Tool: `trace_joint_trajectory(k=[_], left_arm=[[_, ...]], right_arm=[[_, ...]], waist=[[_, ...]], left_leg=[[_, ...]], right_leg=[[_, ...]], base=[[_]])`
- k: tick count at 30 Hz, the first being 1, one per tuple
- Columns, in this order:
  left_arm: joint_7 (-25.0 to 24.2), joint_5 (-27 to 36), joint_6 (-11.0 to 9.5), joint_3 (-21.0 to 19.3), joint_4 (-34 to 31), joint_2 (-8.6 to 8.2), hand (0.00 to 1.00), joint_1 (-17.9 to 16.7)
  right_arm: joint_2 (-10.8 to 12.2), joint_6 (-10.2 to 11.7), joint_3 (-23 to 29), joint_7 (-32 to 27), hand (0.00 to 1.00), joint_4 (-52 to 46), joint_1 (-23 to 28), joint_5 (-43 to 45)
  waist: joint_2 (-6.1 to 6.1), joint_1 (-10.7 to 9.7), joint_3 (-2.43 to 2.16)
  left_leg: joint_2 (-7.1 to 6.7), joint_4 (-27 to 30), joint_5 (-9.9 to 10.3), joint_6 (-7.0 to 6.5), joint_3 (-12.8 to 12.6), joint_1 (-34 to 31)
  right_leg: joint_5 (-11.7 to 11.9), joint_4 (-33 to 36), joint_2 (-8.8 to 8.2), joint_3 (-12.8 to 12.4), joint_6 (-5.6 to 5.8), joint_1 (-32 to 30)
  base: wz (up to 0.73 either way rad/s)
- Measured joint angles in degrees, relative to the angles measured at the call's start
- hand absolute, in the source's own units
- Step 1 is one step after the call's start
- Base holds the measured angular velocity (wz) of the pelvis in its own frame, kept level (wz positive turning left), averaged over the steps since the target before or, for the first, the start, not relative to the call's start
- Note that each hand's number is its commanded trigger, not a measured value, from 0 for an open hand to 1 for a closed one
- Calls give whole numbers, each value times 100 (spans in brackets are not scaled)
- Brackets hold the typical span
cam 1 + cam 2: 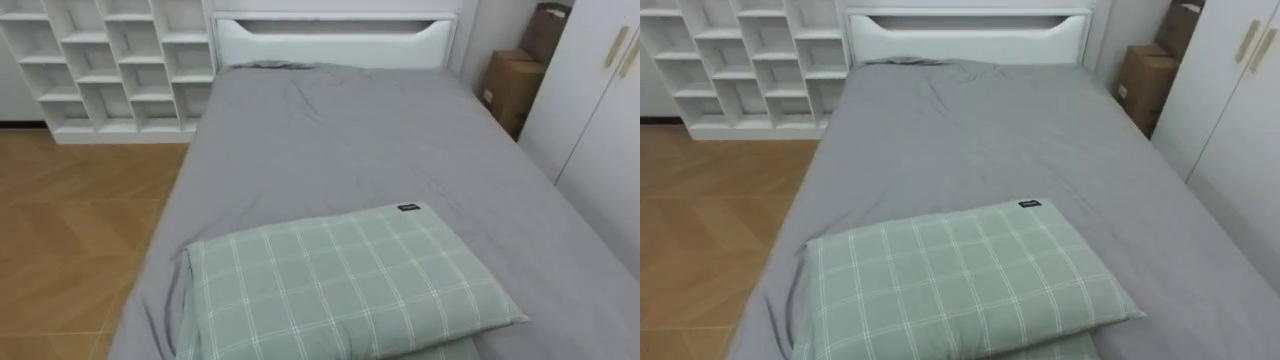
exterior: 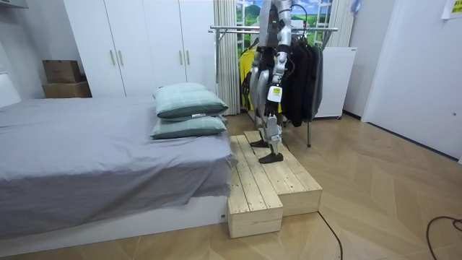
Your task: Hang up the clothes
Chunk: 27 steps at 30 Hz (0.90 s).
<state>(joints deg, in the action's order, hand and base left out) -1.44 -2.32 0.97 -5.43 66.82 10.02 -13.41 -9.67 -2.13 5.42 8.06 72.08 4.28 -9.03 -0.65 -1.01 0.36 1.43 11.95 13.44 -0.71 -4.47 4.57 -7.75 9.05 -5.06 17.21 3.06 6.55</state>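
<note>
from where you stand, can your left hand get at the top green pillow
Probably, with a lean: left hand hangs at its side, the pillow lies at the near end of the bed, nothing between.

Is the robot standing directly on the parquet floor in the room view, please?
No, it stands on the stepped wooden platform beside the bed, raised above the floor.

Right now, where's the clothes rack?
In the room view, the metal clothes rack hung with dark garments stands just beyond the robot and the pale wooden platform beside the grey bed.
</note>
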Motion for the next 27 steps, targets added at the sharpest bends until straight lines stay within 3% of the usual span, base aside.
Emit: trace_joint_trajectory(k=[3, 9, 21, 27], left_arm=[[34, -233, 94, 22, 9, -59, 0, -101], [107, -808, 158, 130, -60, -121, 0, 10], [218, -965, 272, 354, -39, -116, 0, 137], [208, -965, 284, 395, -37, -114, 0, 141]], right_arm=[[-3, 37, -223, 6, 0, 7, -1, 47], [17, 191, -485, 10, 0, 184, -40, -41], [16, 202, -637, 7, 0, 218, 74, -449], [24, 202, -639, -41, 0, 211, 83, -467]], waist=[[-57, -6, 35], [-136, -12, 29], [-137, -60, 26], [-117, -69, 11]], left_leg=[[-2, 21, 0, 16, 113, -2], [-21, 130, -22, 53, 359, -106], [-10, 156, -14, 67, 315, -115], [-9, 159, -14, 67, 313, -119]], right_leg=[[-8, -53, 17, -10, 19, 90], [-43, -100, 54, -268, 40, 166], [-44, -138, 103, -604, 38, 167], [-44, -135, 103, -620, 38, 163]], base=[[17], [21], [-1], [0]])
